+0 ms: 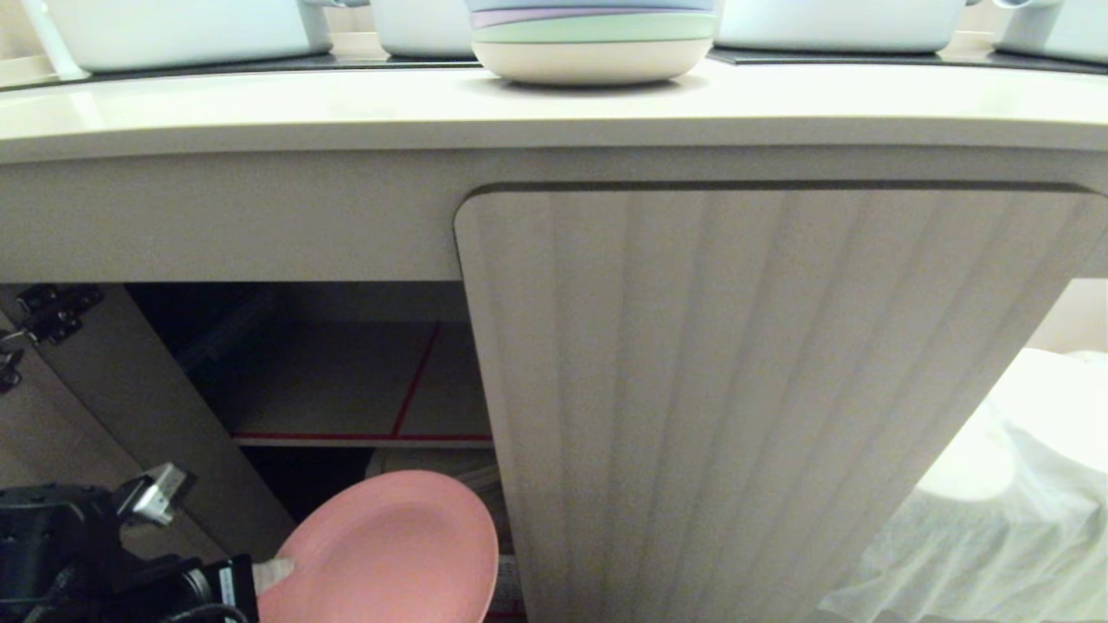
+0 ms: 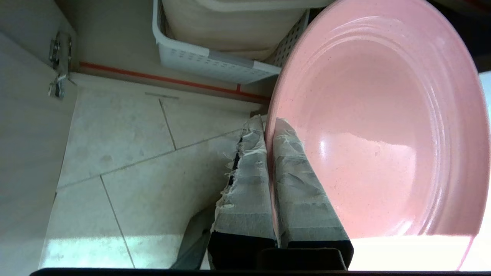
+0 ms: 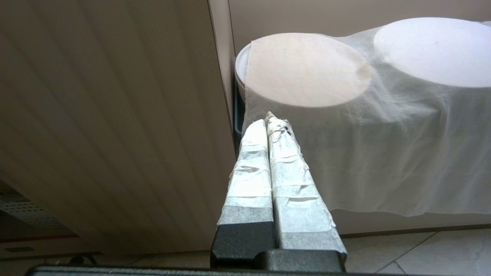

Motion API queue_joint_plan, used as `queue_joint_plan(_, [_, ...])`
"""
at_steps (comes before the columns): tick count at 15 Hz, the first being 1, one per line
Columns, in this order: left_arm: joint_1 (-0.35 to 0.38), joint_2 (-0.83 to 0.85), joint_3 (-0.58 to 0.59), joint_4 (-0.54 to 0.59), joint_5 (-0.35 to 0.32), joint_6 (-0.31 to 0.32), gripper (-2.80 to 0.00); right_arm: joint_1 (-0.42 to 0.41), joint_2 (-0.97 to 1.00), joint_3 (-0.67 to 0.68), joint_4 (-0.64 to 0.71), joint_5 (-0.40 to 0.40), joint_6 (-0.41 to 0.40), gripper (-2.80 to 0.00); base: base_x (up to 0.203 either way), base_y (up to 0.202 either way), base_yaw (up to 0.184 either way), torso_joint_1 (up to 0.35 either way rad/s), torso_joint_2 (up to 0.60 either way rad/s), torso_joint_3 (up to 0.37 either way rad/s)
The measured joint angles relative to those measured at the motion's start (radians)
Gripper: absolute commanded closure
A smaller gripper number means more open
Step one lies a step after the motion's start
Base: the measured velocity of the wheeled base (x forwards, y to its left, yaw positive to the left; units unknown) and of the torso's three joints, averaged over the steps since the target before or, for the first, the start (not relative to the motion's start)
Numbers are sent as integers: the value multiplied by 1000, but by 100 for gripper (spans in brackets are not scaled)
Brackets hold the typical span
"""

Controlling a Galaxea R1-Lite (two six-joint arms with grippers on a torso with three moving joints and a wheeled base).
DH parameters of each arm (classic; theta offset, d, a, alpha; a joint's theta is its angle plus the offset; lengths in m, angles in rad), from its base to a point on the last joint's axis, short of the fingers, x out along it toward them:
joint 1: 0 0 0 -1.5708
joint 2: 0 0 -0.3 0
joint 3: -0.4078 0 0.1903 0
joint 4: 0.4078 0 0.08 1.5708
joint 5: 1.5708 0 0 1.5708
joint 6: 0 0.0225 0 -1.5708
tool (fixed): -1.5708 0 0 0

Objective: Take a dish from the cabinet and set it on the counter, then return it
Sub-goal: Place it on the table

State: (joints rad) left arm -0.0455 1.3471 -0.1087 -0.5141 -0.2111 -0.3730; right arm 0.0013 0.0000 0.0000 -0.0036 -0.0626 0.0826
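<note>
The pink dish [image 1: 389,554] hangs tilted in front of the open left half of the cabinet [image 1: 346,381], below its red-edged shelf. My left gripper [image 1: 275,571] is shut on the dish's rim at its left side. In the left wrist view the taped fingers [image 2: 249,165] pinch the rim of the dish [image 2: 376,115], one finger on each face. The cream counter [image 1: 346,104] runs across the top of the head view. My right gripper [image 3: 268,120] is shut with nothing in it, parked beside the closed fluted cabinet door [image 3: 115,115].
A stack of pastel bowls [image 1: 593,39] and white pots [image 1: 182,30] stand on the counter. A white basket [image 2: 215,57] with pale dishes sits low in the cabinet. The fluted right door [image 1: 762,398] is closed. Cloth-covered round things [image 3: 345,96] stand to its right.
</note>
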Motion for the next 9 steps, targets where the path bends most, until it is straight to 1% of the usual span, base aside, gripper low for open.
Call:
queue_joint_plan(4, [0, -64, 1, 83, -2, 0, 0, 0, 0, 0, 0, 0, 0, 0, 0, 0, 0, 0, 0, 0])
queue_joint_plan(9, [0, -101, 5, 94, -2, 1, 0, 0, 0, 0, 0, 0, 0, 0, 0, 0, 0, 0, 0, 0])
